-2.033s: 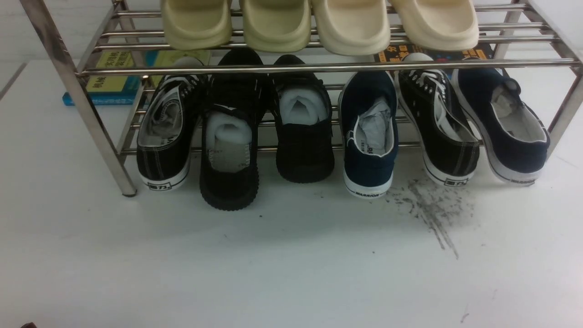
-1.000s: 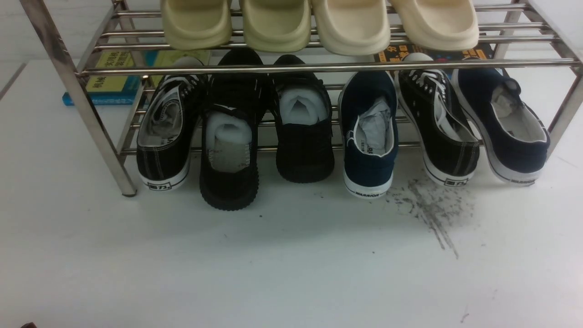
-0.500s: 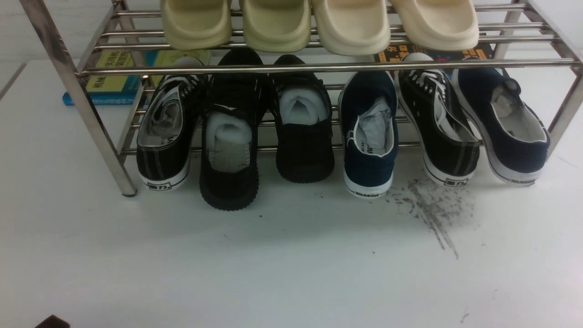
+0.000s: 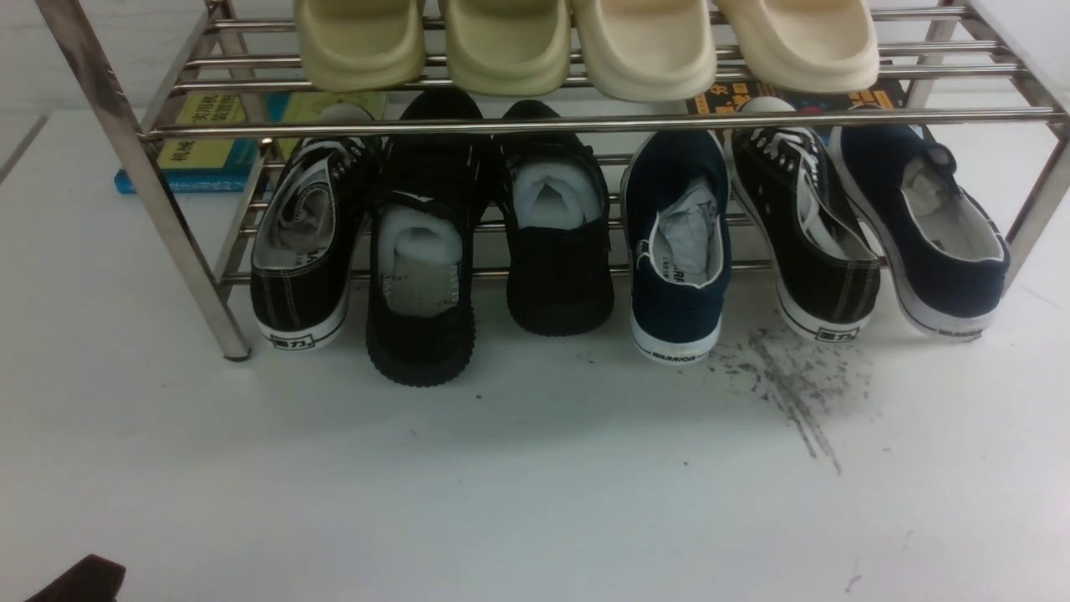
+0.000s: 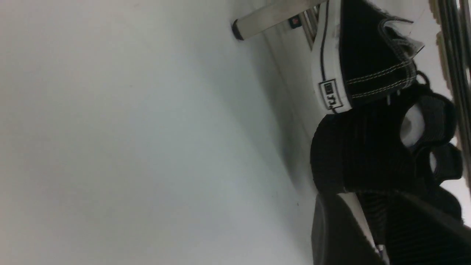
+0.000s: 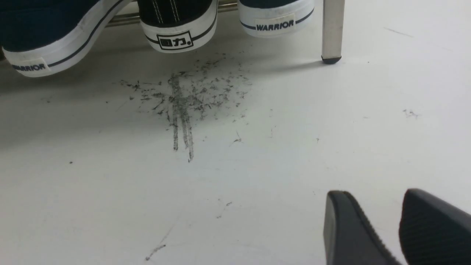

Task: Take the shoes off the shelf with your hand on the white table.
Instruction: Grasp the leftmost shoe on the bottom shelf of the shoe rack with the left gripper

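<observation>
The shoes, an all-black knit pair with white stuffing, sit on the lower tier of the chrome shelf (image 4: 585, 125), heels toward me. The left one (image 4: 420, 276) sticks out further over the white table (image 4: 535, 485) than the right one (image 4: 558, 251). In the left wrist view my left gripper (image 5: 358, 209) is open just in front of the near black sneaker's ridged heel (image 5: 368, 154), with nothing in it. Only a dark bit of that gripper (image 4: 79, 579) shows at the front view's bottom left corner. My right gripper (image 6: 373, 195) hovers open and empty over bare table.
Black canvas shoes with white soles (image 4: 305, 242) (image 4: 815, 230) and navy ones (image 4: 679, 251) (image 4: 928, 226) flank the pair. Cream slippers (image 4: 585, 42) fill the top tier. Books (image 4: 201, 142) lie behind. Scuff marks (image 4: 790, 385) darken the table. A shelf leg (image 6: 332, 29) stands ahead of the right gripper.
The dark tip of my left gripper has risen further into the bottom left corner of the front view. The shoes and the shelf have not moved.
</observation>
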